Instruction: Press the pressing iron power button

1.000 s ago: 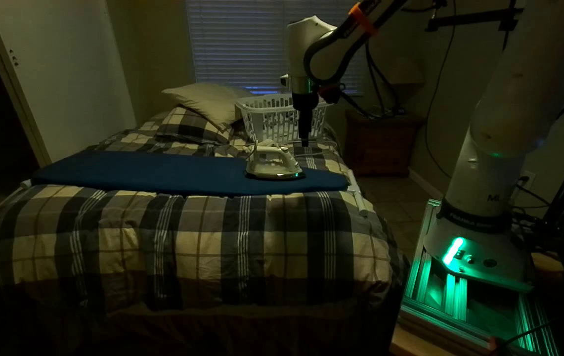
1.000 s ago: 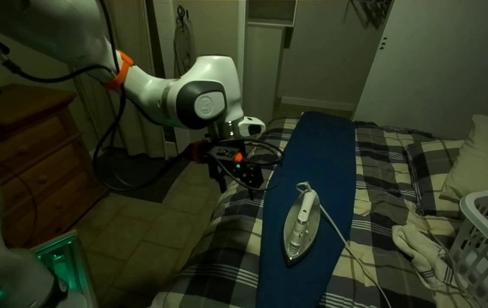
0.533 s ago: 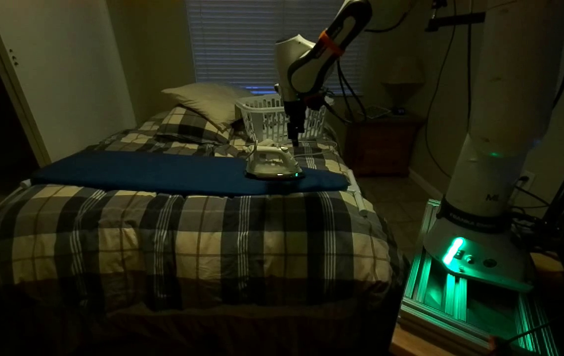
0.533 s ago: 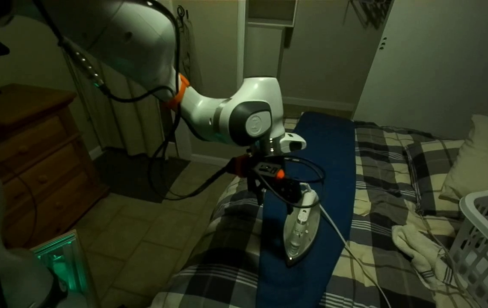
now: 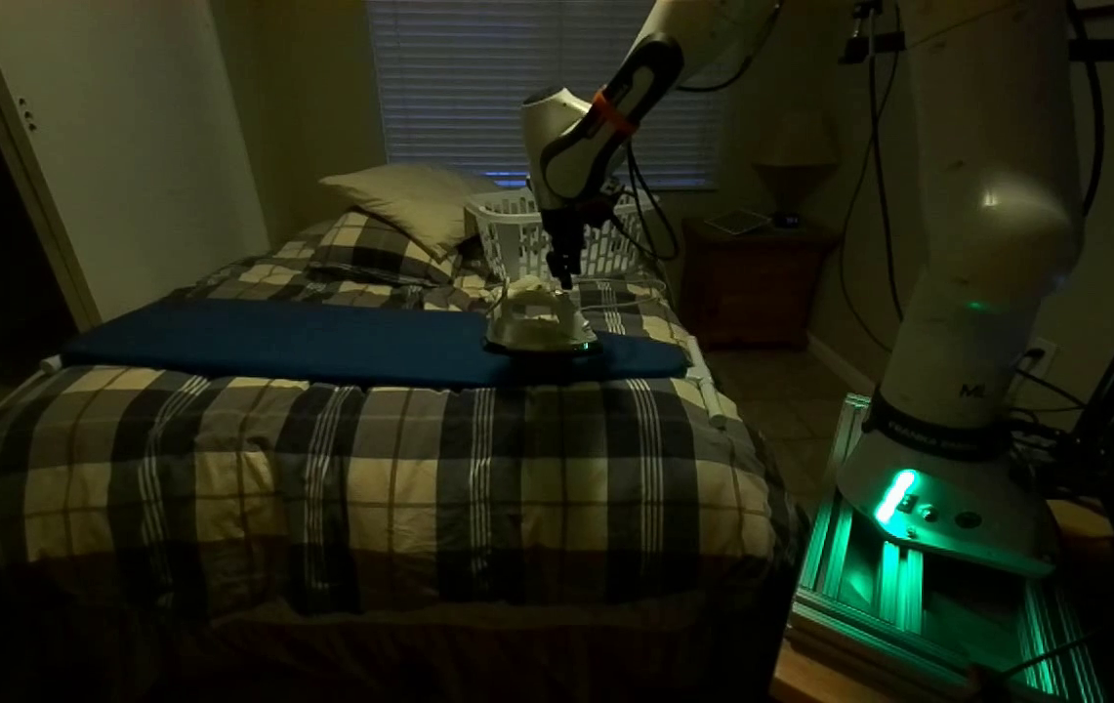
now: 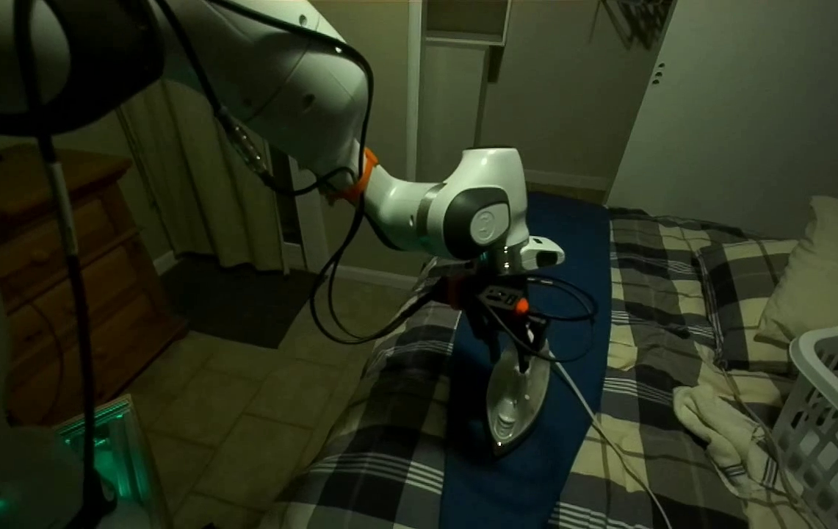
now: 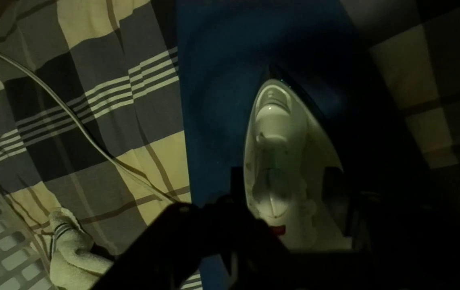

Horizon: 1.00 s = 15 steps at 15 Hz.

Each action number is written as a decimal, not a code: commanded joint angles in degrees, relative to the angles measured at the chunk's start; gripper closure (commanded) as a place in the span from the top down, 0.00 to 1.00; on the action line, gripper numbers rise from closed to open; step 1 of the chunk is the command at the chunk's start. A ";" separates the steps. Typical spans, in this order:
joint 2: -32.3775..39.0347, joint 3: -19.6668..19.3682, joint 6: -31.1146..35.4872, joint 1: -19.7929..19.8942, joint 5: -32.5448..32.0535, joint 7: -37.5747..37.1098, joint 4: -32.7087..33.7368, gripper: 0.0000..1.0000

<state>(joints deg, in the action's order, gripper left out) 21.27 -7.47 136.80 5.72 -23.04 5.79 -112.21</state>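
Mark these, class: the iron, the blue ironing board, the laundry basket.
Iron (image 7: pixel 296 161): wrist view, middle of its pale body.
Blue ironing board (image 5: pixel 351 342): an exterior view, bare stretch of its cover.
Laundry basket (image 6: pixel 830 386): an exterior view, on its rim.

In an exterior view, the pale grey, wedge-shaped plastic iron (image 6: pixel 515 404) is being partly hidden by the black, angular fingers (image 6: pixel 524 361); the pale, latticed plastic basket (image 6: pixel 803 356) is being cut off.

Arm (image 6: pixel 290 88) in a bend, gripper (image 7: pixel 285 177) downward, fingers (image 7: pixel 334 189) apart
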 commanded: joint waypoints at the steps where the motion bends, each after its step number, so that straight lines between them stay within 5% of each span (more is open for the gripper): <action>1: 1.06 0.34 -2.23 1.35 3.80 2.76 2.93 0.23; 4: 0.31 0.85 -3.04 2.08 6.62 4.35 2.01 0.01; 15: 2.54 0.94 -1.07 2.69 11.56 4.69 3.09 0.00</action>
<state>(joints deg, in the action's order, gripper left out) 22.26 -7.20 135.01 7.54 -13.25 9.23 -110.56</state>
